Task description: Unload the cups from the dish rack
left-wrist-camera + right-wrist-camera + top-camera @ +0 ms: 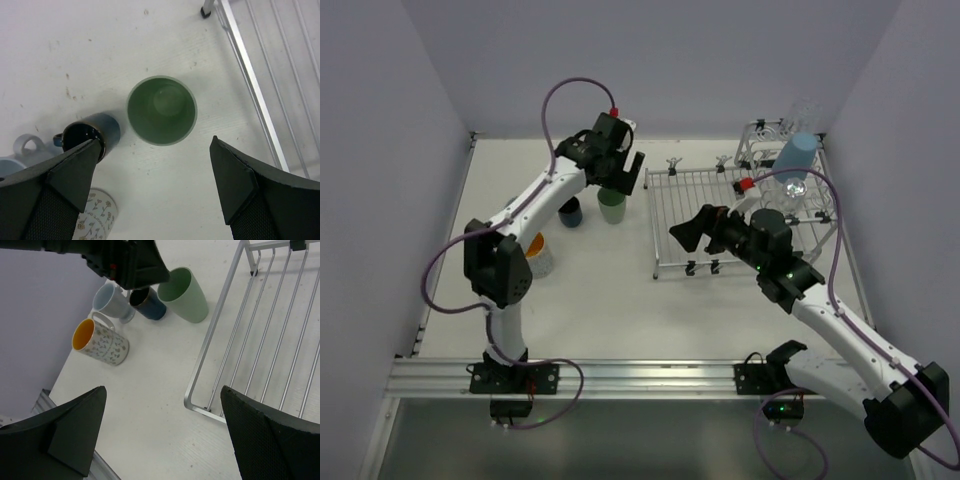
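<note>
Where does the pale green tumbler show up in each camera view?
Top external: pale green tumbler stands left of centre.
Left wrist: pale green tumbler at centre, seen from above.
Right wrist: pale green tumbler at upper middle, left of the dish rack.
Shared landmark: dark blue mug beside it.

Pale lavender walls (380, 150), scuffed white tabletop (610, 300)

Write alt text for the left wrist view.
Looking down past the open left pincer, a pale green tumbler stands upright and empty on the white table. A dark blue mug stands beside it at picture left; the silver edge of the dish rack runs down the right.
</note>
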Controlling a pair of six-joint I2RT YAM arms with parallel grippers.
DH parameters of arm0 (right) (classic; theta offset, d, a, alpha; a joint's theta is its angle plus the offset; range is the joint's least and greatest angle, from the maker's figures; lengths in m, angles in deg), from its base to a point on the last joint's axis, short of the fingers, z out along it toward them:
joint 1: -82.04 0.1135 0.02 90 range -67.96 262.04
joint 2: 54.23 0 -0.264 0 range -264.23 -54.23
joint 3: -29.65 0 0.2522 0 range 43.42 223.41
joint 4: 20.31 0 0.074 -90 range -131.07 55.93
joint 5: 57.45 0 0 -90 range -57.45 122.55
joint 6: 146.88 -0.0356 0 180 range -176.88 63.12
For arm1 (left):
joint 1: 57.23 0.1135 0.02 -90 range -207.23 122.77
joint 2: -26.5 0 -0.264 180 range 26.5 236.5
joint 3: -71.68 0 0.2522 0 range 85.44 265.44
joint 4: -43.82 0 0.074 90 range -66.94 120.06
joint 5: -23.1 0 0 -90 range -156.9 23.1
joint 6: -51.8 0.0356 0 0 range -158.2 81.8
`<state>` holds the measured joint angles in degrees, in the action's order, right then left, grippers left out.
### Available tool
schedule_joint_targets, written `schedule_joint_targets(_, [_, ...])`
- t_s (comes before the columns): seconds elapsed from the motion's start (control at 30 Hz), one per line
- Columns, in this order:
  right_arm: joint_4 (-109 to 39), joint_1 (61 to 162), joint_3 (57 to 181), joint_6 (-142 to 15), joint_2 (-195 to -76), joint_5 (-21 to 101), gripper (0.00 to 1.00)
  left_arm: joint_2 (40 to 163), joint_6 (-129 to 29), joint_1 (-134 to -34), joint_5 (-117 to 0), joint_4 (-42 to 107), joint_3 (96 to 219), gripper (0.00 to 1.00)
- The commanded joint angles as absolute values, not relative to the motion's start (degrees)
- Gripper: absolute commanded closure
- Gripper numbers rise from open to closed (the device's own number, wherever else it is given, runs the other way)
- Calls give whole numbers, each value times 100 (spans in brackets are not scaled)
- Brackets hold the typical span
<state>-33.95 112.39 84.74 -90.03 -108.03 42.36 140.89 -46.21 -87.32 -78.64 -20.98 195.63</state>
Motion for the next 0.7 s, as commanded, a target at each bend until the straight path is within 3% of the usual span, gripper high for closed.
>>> schedule_joint_targets(0.0, [-3564, 11245, 8963, -8783, -10618, 4064, 1, 12875, -4866, -8755, -8158, -1023, 19084, 0])
schedule_joint_targets(0.23, [-4267, 11254, 10360, -8475, -10688, 3932, 1, 10292, -5182, -8764, -6999, 676, 17142, 0])
schedule_joint_targets(0.4, [-5049, 11254, 11781, -7941, -11039, 3398, 1, 9130, -5499, -8764, -5787, 1397, 15718, 0])
schedule_joint_targets(0.57, [-6034, 11193, 12698, -7088, -11215, 881, 1, 8022, -5429, -8764, -5372, 1529, 14346, 0])
schedule_joint_targets(0.67, [-6184, 10842, 12814, -6806, -11312, -37, 1, 7599, -5271, -8764, -5310, 1678, 13862, 0])
